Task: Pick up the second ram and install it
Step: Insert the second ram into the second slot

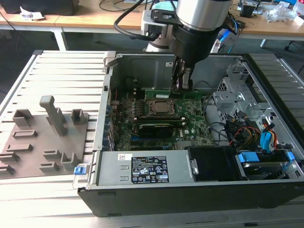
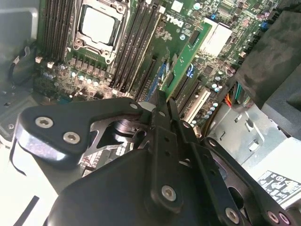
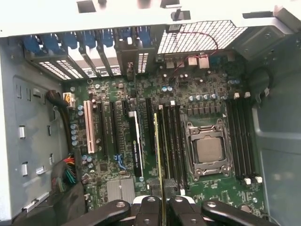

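Observation:
The second ram (image 2: 187, 59), a thin green stick, is clamped between my gripper's (image 2: 164, 101) fingers, which are shut on it. It stands on edge, lined up with the black memory slots (image 3: 173, 141) beside the processor socket (image 3: 209, 150). In the first wrist view the ram (image 3: 158, 155) shows edge-on, running away from the gripper (image 3: 162, 205). In the exterior view the gripper (image 1: 183, 85) reaches down into the open computer case, with the ram (image 1: 164, 92) held up above the board. The stick does not sit in a slot.
The case walls (image 1: 109, 85) enclose the motherboard (image 1: 190, 126). A power supply (image 1: 142, 168) lies along the near side, and cables and drive bays (image 1: 247, 128) fill the exterior view's right. Grey fixture blocks (image 1: 47, 128) stand on the slatted table at that view's left. Expansion slots (image 3: 113, 132) lie beside the memory slots.

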### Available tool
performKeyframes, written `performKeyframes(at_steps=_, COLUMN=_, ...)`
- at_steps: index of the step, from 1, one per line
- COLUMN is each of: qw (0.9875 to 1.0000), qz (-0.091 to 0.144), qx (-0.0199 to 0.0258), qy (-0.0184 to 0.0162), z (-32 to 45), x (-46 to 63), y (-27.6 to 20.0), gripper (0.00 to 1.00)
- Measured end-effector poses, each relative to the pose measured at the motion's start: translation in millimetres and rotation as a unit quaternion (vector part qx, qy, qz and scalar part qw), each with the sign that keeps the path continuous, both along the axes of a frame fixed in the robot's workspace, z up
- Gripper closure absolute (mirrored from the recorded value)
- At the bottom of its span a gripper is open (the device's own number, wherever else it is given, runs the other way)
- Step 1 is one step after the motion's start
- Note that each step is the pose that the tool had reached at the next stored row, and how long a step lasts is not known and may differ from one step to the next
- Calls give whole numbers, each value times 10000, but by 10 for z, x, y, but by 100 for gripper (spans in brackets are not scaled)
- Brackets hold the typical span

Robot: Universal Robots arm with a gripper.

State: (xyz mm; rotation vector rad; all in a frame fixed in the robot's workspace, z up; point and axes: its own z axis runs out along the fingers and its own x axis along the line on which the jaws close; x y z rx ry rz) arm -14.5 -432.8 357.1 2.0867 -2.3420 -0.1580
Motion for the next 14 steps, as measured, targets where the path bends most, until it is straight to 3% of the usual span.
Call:
performKeyframes(at_steps=5, qw=10000, qz=0, qx=-1, qy=0, z=-75, x=0, y=3, gripper=86)
performKeyframes(at_steps=7, qw=10000, qz=-1, qx=0, qy=0, z=-90, x=0, y=37, gripper=86)
performKeyframes(at_steps=12, qw=10000, qz=0, qx=0, qy=0, z=-116, x=0, y=222, gripper=86)
performKeyframes(at_steps=14, qw=10000, qz=0, qx=0, qy=0, z=-127, x=0, y=237, gripper=86)
